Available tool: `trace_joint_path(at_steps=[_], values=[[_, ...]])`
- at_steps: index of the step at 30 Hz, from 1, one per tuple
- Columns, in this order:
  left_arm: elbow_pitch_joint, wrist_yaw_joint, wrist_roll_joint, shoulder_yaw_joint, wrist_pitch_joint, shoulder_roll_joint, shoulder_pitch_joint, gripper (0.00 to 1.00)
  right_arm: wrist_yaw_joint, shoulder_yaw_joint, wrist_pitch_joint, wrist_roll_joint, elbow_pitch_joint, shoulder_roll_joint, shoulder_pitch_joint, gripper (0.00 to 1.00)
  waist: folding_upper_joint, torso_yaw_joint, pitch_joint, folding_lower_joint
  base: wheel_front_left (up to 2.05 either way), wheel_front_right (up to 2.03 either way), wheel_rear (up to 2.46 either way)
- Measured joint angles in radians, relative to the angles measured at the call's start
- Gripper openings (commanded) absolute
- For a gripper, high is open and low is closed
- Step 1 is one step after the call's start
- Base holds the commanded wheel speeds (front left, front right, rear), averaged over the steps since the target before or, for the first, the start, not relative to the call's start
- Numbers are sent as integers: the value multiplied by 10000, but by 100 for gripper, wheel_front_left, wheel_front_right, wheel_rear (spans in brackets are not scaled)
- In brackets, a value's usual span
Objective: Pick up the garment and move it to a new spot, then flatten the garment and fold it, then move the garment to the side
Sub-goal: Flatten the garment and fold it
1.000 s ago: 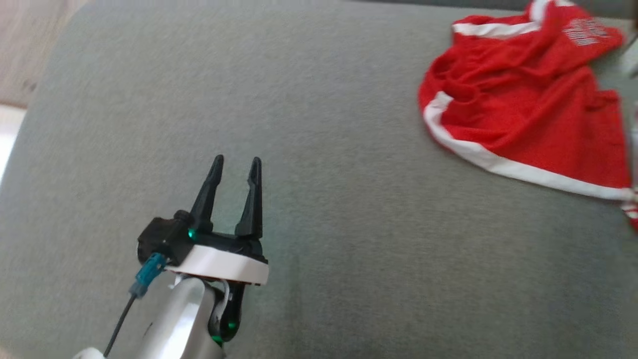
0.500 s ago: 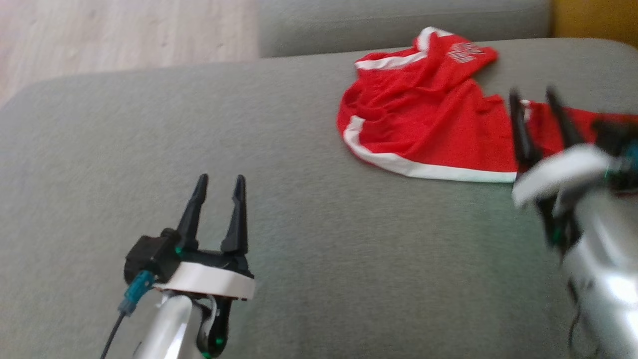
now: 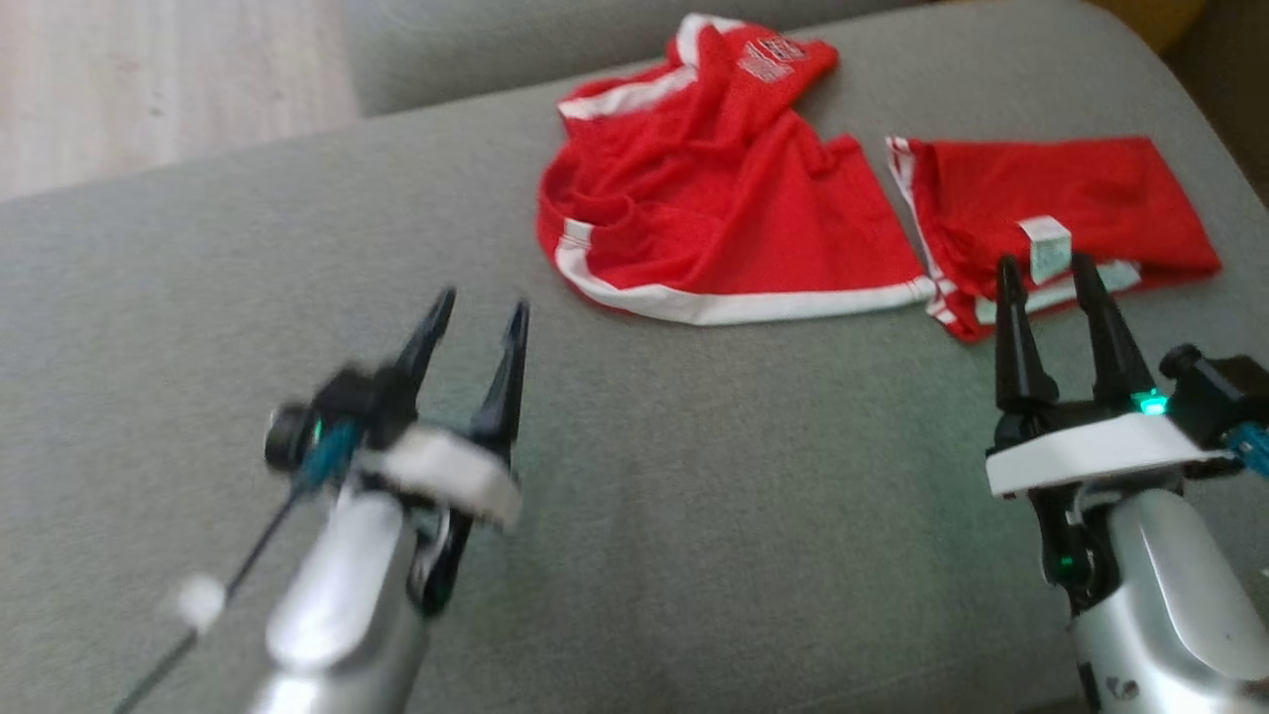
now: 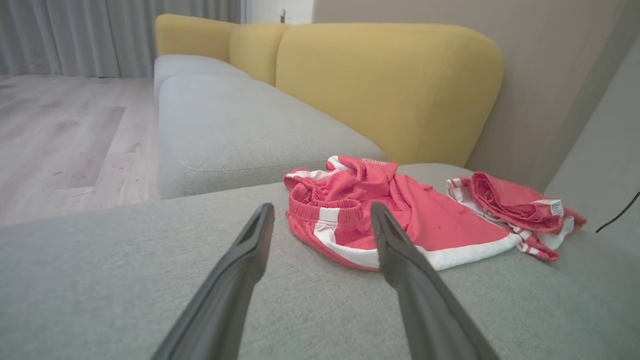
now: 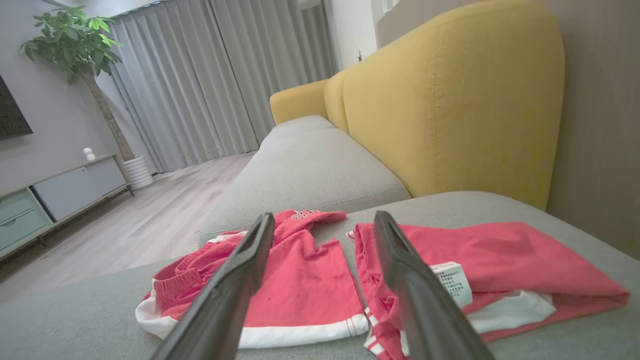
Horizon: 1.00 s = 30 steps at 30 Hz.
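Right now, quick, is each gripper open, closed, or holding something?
Left gripper: open, holding nothing.
Right gripper: open, holding nothing.

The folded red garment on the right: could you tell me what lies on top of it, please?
A white label lies on top of the folded garment, near its front edge. Anything tucked between its layers is covered.
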<state>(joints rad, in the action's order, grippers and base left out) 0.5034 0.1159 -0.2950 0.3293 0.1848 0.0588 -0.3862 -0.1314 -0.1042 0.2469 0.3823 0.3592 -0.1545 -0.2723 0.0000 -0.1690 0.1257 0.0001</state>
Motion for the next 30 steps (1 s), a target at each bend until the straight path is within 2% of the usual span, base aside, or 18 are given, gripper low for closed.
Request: trace_joint_path(at_steps=[5, 9, 15, 22, 30], values=[[1452, -107, 282, 307, -1095, -77, -1888, 100, 0, 115, -159, -244, -842, 276, 10, 100, 0, -474, 608, 1, 0, 0, 0], [2546, -109, 247, 539, -1498, -102, -3041, 100, 0, 146, -199, -330, -1124, 474, 47, 100, 0, -851, 1134, 1, 0, 0, 0], [4132, -104, 681, 894, -1584, -19, -4512, 100, 0, 109, -228, -332, -1187, 581, 112, 100, 0, -1386, 1736, 1, 0, 0, 0], [5195, -96, 941, 1241, -1384, 12, -5112, 100, 0, 77, -178, -332, -1078, 713, 111, 100, 0, -1722, 1992, 0, 0, 0, 0], [6564, -731, 1569, 1674, -1290, 274, -5846, 100, 0, -88, -81, -332, -976, 782, 92, 100, 0, -1890, 2255, 0, 0, 0, 0]])
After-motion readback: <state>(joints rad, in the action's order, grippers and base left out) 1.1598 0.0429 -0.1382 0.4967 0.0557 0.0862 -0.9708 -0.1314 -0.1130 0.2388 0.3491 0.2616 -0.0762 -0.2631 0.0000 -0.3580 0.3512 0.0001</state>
